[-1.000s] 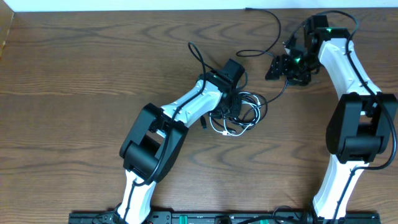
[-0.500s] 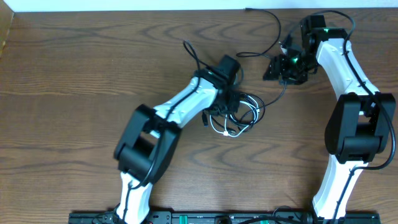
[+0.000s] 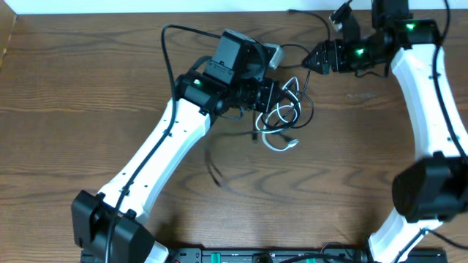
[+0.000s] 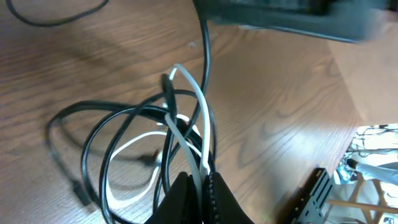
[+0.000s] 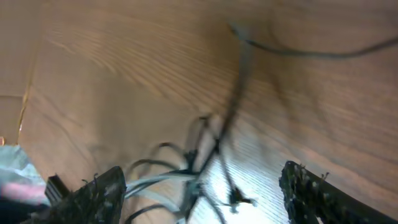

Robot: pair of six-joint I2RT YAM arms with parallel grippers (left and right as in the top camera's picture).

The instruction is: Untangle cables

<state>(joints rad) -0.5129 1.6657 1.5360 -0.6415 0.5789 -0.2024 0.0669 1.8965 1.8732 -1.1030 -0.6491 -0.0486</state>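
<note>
Left gripper is pinched shut on the white cable, whose long axis runs straight ahead from the fingertips before looping back. Black cables coil around it, ahead and to the left. Right gripper stands wide, the same cables ahead between its fingers

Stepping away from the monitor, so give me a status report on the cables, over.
Left gripper shut on white cable. Right gripper open, beside the tangle. Black cables looped around the white, not yet separated. No other obstacle seen.
</note>
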